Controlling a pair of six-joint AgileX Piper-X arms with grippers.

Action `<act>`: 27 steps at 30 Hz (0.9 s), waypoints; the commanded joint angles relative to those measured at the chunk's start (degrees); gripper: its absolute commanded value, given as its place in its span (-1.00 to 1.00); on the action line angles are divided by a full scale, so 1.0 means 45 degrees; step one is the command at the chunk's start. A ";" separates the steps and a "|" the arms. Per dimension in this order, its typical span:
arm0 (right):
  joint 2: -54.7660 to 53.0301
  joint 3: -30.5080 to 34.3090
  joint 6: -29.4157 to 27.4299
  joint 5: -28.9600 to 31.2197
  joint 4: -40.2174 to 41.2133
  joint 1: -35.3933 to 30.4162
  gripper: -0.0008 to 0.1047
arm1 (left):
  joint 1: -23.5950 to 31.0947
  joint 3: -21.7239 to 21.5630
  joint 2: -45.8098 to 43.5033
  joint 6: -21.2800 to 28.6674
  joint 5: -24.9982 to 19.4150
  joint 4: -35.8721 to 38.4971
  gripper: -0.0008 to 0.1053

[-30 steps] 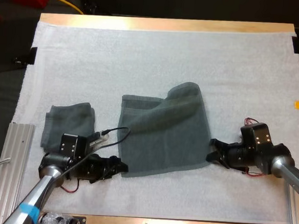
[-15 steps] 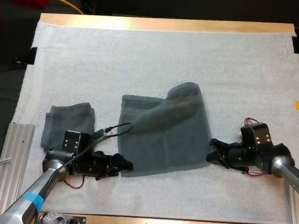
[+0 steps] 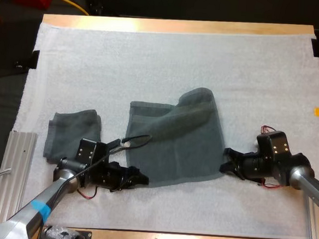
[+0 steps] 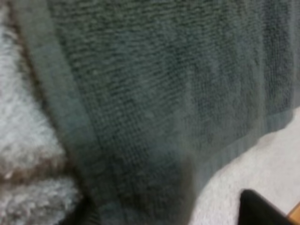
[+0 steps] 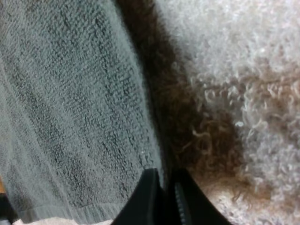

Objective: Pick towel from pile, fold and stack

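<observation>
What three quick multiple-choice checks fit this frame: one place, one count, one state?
1. The right end effector sits at:
A. the larger towel's right edge
B. the table's far edge
C. the metal rail

2. Dark grey-green towels on the white mat:
A. one
B. two
C. three

3. The smaller towel at the left lies:
A. crumpled in a heap
B. hanging from an end effector
C. folded flat

Key:
1 A: the high view and the right wrist view both put it at that towel's right hem.
2 B: the larger towel lies mid-mat and the smaller one lies left of it.
3 C: it is a neat flat rectangle on the mat.
</observation>
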 commanded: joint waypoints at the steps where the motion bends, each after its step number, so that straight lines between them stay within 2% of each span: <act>1: -0.0006 -0.0017 -0.0023 -0.0162 0.0103 -0.0018 -0.98 | -0.0168 0.0202 0.0289 -0.0020 -0.0338 0.0054 -0.21; 5: -0.0006 -0.0017 -0.0023 -0.0162 0.0103 -0.0018 -0.98 | -0.0168 0.0202 0.0289 -0.0020 -0.0683 0.0054 -0.82; 7: -0.0045 -0.0017 -0.0023 -0.0322 0.0170 -0.0018 -0.98 | -0.0168 0.0202 0.0289 -0.0015 -0.0725 0.0060 -0.98; 12: -0.0735 -0.0017 -0.0023 -0.0385 0.0462 -0.0018 -0.98 | -0.0168 0.0146 0.0154 0.0617 -0.0511 0.0711 -0.98; 16: -0.1918 -0.0017 -0.0023 -0.0348 0.1321 -0.0018 -0.98 | -0.0168 -0.0141 -0.0460 0.1889 -0.0539 0.2283 -0.98; 18: -0.2524 -0.0017 -0.0032 -0.0348 0.1878 -0.0018 -0.98 | -0.0210 -0.0353 -0.0866 0.2019 -0.0530 0.2819 -0.98; 21: -0.3539 -0.0017 -0.0275 -0.0348 0.2916 -0.0018 -0.98 | -0.0716 -0.0897 -0.1570 0.2153 -0.0563 0.3647 -0.98; 27: -0.5496 -0.0017 -0.0422 -0.0310 0.4665 0.0192 -0.98 | -0.2428 -0.2379 -0.2411 0.2384 -0.1801 0.5559 -0.98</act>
